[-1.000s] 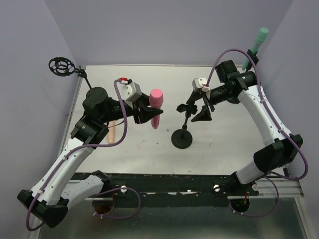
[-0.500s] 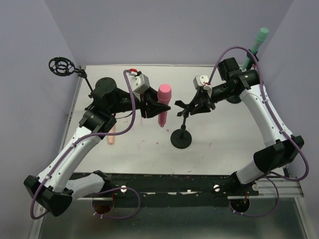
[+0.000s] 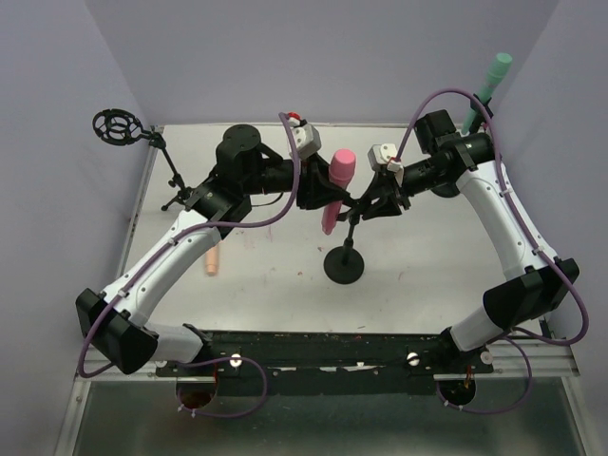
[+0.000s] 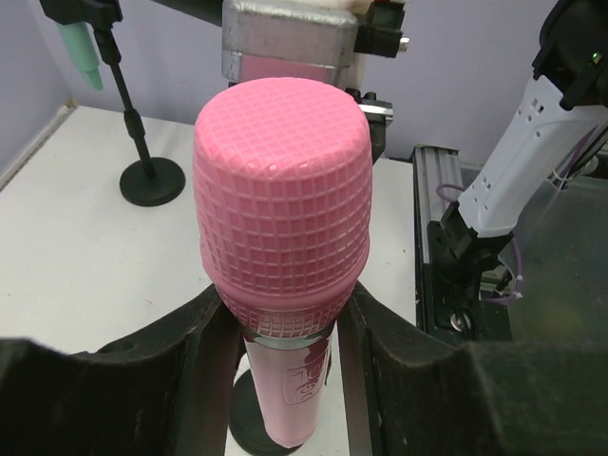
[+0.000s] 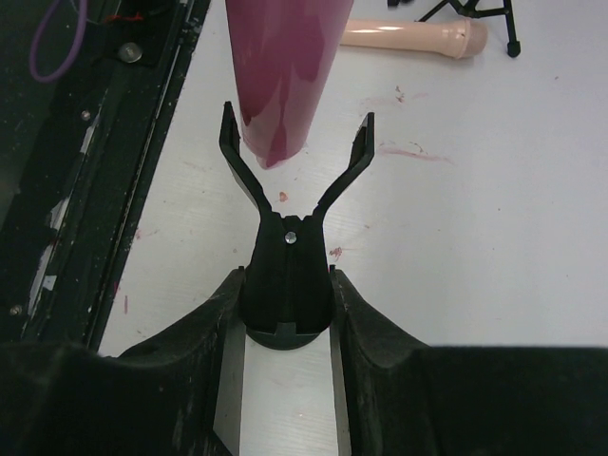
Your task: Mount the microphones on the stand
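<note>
Left gripper (image 4: 288,318) pinches pink mic (image 4: 281,190) (head up); right gripper (image 5: 285,290) squeezes clip (image 5: 286,237), mic tip near its prongs

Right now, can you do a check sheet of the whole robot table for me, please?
Surface: pale grey table top, some reddish smudges.
Job's things: pink microphone with a gridded round head, tail at the prongs of the black forked clip on the middle round-based stand; mint green microphone already clipped in the far right stand; pale peach microphone lying flat; black ring-topped stand at the far left, holding no microphone.
Clutter: nothing seen.
Grippers: left gripper shut on the pink microphone; right gripper shut on the clip's stem.
Cables: purple cables looping along both arms.
Surroundings: plain lilac walls.
</note>
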`<state>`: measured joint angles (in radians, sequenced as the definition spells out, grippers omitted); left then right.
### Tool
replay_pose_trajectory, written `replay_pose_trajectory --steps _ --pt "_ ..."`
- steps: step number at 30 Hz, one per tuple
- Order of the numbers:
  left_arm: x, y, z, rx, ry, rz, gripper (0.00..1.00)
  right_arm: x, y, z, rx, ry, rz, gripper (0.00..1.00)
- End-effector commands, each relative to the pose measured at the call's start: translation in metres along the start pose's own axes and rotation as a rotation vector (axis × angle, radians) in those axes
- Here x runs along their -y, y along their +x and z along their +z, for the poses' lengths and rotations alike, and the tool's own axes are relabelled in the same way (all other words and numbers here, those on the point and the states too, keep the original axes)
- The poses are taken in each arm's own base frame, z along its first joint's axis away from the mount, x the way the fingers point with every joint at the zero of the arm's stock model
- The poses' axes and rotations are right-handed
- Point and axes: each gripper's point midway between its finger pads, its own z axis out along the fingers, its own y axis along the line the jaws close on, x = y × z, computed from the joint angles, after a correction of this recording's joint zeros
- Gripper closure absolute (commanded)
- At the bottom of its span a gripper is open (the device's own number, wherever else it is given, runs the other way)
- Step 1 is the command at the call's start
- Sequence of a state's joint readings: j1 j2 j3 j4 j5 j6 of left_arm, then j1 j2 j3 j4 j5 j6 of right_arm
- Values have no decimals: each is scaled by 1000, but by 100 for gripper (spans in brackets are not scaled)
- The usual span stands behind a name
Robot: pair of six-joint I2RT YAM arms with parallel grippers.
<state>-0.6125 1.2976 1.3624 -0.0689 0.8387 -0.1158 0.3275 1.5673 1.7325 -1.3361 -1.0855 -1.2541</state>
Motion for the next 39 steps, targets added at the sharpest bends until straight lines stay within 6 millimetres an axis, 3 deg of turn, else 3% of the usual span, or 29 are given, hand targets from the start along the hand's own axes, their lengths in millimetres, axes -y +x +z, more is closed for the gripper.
replay_pose_trajectory --steps 1,11,18,20,24,34,39 --pt "-2 1 14 -4 24 26 100 -16 -6 0 19 -39 62 82" --pt "-10 25 32 -41 33 4 100 -20 -5 1 29 -52 79 82" --pt "-12 31 36 -41 30 -1 100 -22 -5 3 38 -59 93 80" --pt "-13 32 37 -43 28 -3 100 -22 -5 3 39 -59 98 72" --pt "-14 32 36 -44 18 -5 100 -23 -7 3 48 -56 104 40" --pt "-11 33 34 -41 21 -20 100 -29 -17 -1 97 -44 131 17" --pt "-11 31 34 -15 16 -16 100 -28 -16 -8 125 -15 149 15"
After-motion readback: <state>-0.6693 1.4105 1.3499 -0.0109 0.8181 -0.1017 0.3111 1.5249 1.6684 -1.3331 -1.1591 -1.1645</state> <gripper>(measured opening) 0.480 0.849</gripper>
